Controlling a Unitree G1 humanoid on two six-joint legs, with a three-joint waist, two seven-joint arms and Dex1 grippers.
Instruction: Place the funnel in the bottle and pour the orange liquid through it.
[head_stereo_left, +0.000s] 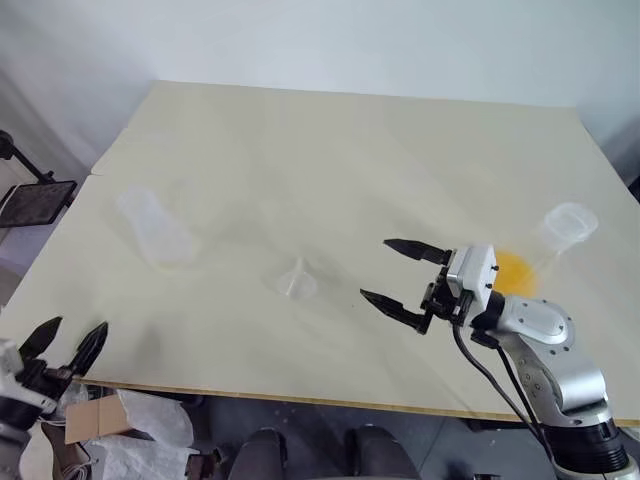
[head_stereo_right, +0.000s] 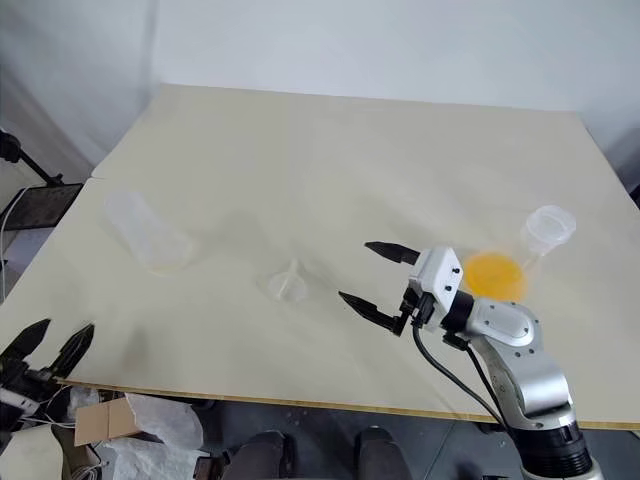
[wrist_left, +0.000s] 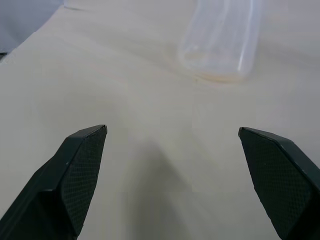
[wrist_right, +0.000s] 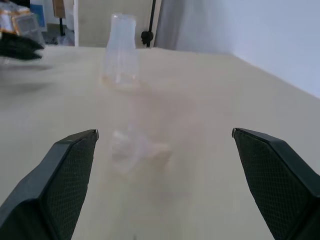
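Note:
The small clear funnel (head_stereo_left: 295, 280) lies on the pale table (head_stereo_left: 330, 150), near the front middle. My right gripper (head_stereo_left: 374, 269) hovers just right of it, open, fingers pointing toward it with nothing between them; in the right wrist view the funnel (wrist_right: 135, 147) sits ahead of the open right gripper (wrist_right: 165, 132). The empty clear bottle (head_stereo_left: 155, 228) stands at the left. My left gripper (head_stereo_left: 78, 325) is open at the table's front left corner, facing the bottle (wrist_left: 222, 40). A second clear flask (head_stereo_left: 560, 232) holding the orange liquid (head_stereo_left: 512, 270) stands behind my right wrist.
A black stand with a dark panel (head_stereo_left: 35, 200) stands off the table's left edge. Plastic bags and a cardboard box (head_stereo_left: 130, 420) lie on the floor below the front edge. Bare tabletop stretches behind the funnel.

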